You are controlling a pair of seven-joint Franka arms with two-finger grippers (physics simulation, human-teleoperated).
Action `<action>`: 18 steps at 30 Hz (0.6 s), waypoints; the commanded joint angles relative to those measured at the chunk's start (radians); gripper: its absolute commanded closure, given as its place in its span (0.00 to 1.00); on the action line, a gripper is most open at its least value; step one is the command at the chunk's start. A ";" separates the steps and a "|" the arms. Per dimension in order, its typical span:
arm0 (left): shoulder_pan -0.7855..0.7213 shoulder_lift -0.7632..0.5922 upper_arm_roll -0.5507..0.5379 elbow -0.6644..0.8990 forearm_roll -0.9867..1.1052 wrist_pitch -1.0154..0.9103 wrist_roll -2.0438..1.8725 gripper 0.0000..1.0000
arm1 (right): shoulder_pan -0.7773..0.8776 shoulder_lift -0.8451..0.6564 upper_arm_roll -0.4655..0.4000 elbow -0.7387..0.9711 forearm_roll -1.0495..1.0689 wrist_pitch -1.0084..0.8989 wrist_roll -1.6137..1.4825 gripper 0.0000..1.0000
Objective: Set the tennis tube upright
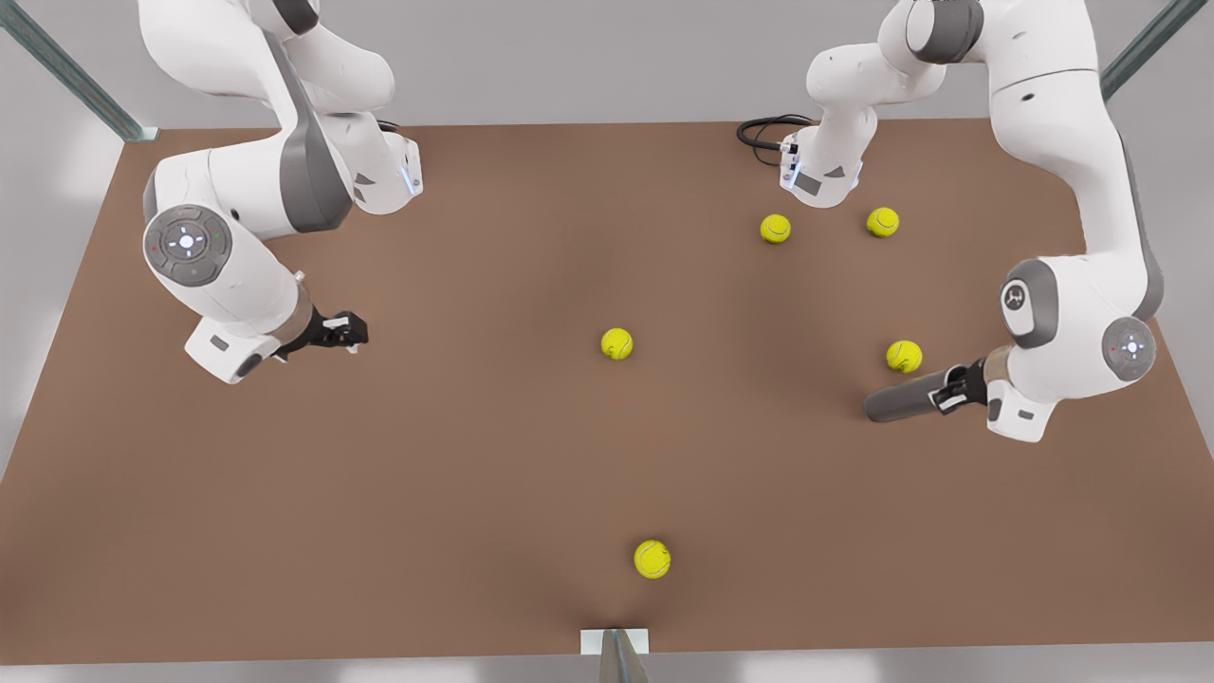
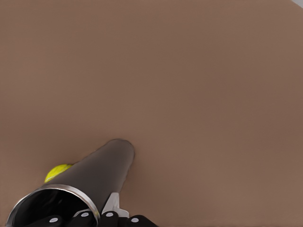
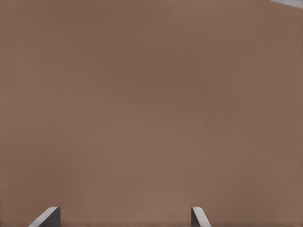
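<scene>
Tennis tube point(image 1: 901, 398) is lying almost flat near the front view's right edge of the tabletop point(image 1: 474, 455), and the left claw point(image 1: 953, 389) is pinching it close to its shiny open end. In the left wrist view the tube point(image 2: 102, 172) is pointing away from the camera, and its silver rim is sitting right by the claw's fingers point(image 2: 113, 203).

It is looking like a stiff, hollow and light can. Its smooth grey skin could be slippery, so a firm squeeze is probably needed. Holding it near one end means the long part is sticking out and may swing down when tipped up.

The big brown tabletop is flat and mostly bare around the tube, so I think there is room to stand it on its closed end. Plain grey walls are standing behind the tabletop.

The right claw point(image 1: 343, 331) is waiting on the front view's left, wide open and holding nothing; its fingers point(image 3: 47, 217) are hanging over bare brown.

One yellow ball point(image 1: 904, 356) is sitting just beside the tube, and four more balls are lying well apart.
</scene>
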State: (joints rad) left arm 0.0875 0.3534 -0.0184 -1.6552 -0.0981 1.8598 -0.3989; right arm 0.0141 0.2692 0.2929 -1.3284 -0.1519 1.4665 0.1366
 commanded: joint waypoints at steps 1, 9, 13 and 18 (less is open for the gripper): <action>0.000 0.006 0.000 0.000 -0.003 0.001 0.000 0.79 | 0.000 0.001 0.000 0.000 0.000 0.000 0.000 0.00; 0.000 0.010 -0.002 0.000 0.003 -0.001 0.014 0.00 | 0.000 -0.001 0.000 0.000 0.000 0.000 0.000 0.00; 0.000 0.004 -0.023 0.002 0.003 -0.007 0.005 0.00 | -0.003 0.001 0.000 0.002 -0.003 0.000 -0.002 0.00; 0.000 0.004 -0.026 0.002 0.003 -0.010 -0.009 0.00 | -0.006 0.001 -0.001 0.003 -0.005 0.002 -0.005 0.00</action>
State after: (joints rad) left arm 0.0874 0.3562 -0.0444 -1.6532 -0.1013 1.8500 -0.4128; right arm 0.0044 0.2700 0.2914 -1.3241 -0.1556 1.4680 0.1307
